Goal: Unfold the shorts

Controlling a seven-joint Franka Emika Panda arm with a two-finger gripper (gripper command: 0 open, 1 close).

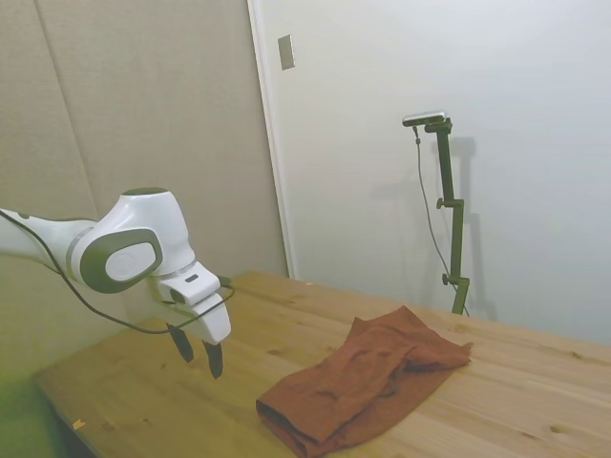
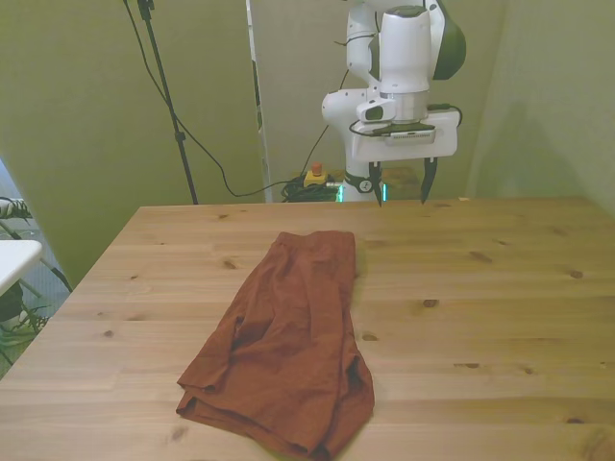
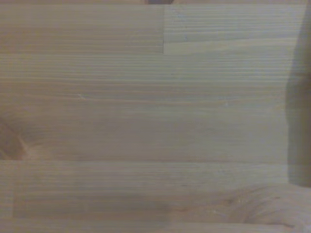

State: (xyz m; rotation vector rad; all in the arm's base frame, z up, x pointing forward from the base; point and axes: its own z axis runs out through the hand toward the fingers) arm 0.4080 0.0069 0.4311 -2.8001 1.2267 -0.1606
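The rust-brown soft fabric shorts (image 2: 288, 341) lie folded and rumpled on the pale wooden table (image 2: 500, 288) (nothing touches them). The white arm's two-finger gripper (image 2: 404, 189) hangs above the table, well apart from the shorts, its dark fingers spread wide and holding nothing.
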